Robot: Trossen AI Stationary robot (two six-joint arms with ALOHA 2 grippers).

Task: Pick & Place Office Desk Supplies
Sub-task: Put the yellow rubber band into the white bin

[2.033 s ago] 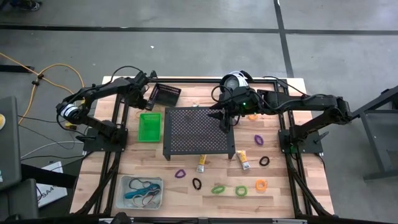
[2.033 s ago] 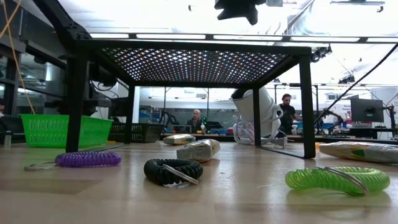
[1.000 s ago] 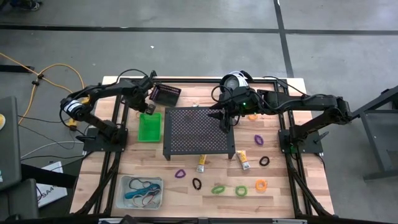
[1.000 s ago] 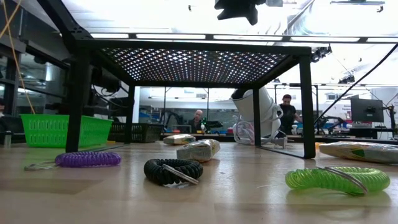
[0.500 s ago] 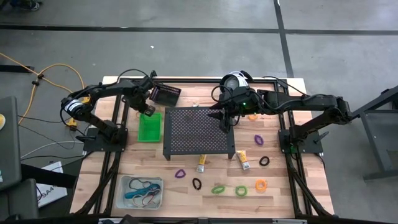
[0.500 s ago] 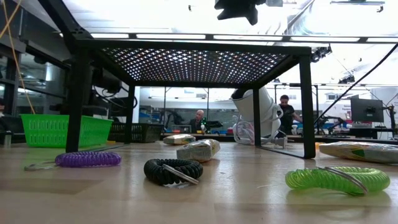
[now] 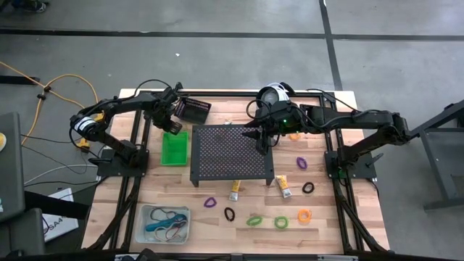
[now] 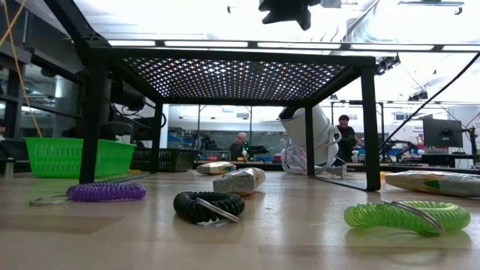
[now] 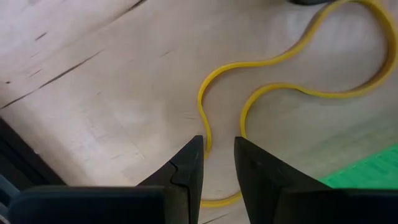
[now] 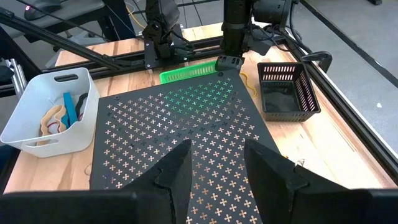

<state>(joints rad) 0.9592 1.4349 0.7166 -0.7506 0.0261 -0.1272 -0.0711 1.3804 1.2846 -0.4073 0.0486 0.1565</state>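
Note:
My left gripper (image 9: 217, 146) points down at the wood between the green bin (image 7: 174, 147) and the black bin (image 7: 192, 110). It is open by a narrow gap. A yellow rubber band (image 9: 249, 93) lies flat on the table under it, and its two strands run beneath the fingertips. My right gripper (image 10: 217, 149) hovers open above the black perforated stand (image 7: 230, 154), holding nothing. Coiled loops, such as the purple one (image 7: 210, 202), a black one (image 7: 230, 214) and a green one (image 7: 254, 220), lie near the front edge with two yellow tubes (image 7: 235, 191). My left gripper's fingertips (image 9: 193, 155) stand over the yellow band's narrow waist (image 9: 204, 134), coming from above. The band lies slack on the table. I cannot tell whether the fingers touch it.
A clear bin (image 7: 164, 222) with several bands stands at the near left. A round white-and-silver device (image 7: 273, 94) with a cable sits at the far edge. More loops (image 7: 301, 162) lie right of the stand. Black frame rails (image 7: 138, 145) run along both sides.
My left gripper has turned a little about its own axis while staying over the same spot by the green bin. The gap between its fingers is unchanged.

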